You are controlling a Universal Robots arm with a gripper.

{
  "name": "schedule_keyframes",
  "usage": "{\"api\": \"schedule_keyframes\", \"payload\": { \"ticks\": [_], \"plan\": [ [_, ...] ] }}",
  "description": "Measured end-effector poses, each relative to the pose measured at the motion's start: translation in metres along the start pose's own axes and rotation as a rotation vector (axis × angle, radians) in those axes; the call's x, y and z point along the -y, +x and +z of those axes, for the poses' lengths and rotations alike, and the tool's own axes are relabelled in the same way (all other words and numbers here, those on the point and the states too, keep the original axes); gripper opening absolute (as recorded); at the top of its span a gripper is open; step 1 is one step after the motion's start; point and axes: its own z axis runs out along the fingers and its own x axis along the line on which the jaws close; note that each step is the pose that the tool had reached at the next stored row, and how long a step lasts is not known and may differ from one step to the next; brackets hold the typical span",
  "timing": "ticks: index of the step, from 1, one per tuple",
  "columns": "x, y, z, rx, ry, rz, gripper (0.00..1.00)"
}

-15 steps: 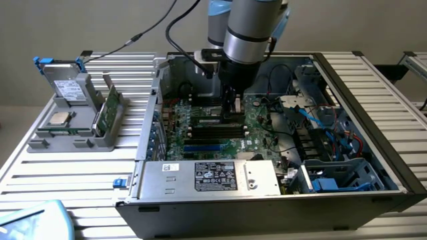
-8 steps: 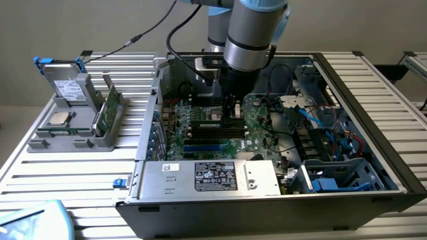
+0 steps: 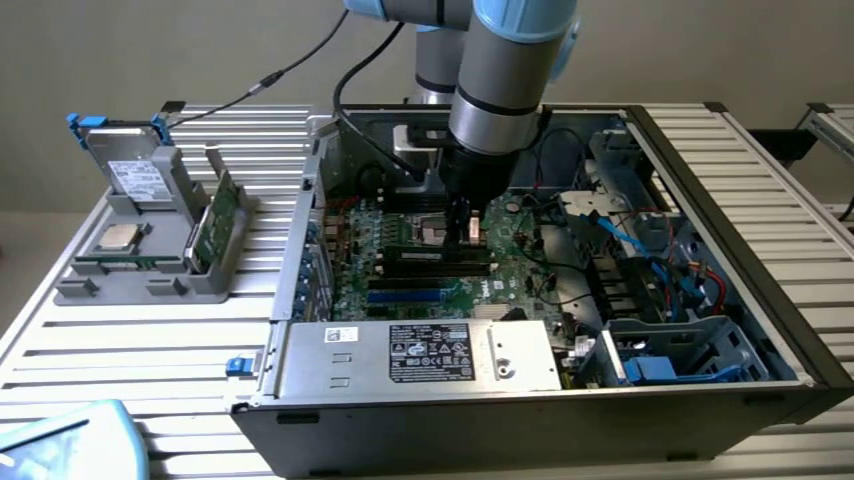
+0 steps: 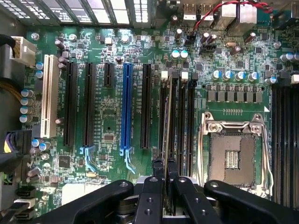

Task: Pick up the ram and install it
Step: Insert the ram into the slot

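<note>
One open computer on my slatted bench.
I see jaws clamped on one ram, over the motherboard.

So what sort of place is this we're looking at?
Probably a robotics lab bench set up for computer assembly: an open computer case on a slatted metal table, a robot arm reaching into it, and a grey fixture holding parts beside it.
</note>
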Motion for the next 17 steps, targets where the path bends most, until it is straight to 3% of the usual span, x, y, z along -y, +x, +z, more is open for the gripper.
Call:
{"api": "schedule_keyframes", "payload": {
  "ticks": [9,11,17],
  "plan": [
    [0.0002,-0.0019,0.0012,0.0001,0.0001,0.000,0.14],
    [0.0003,-0.0031,0.0019,-0.0024,0.0000,-0.004,0.14],
    [0.0004,-0.0046,0.0042,-0.0364,-0.0010,-0.058,0.14]
  ]
}}
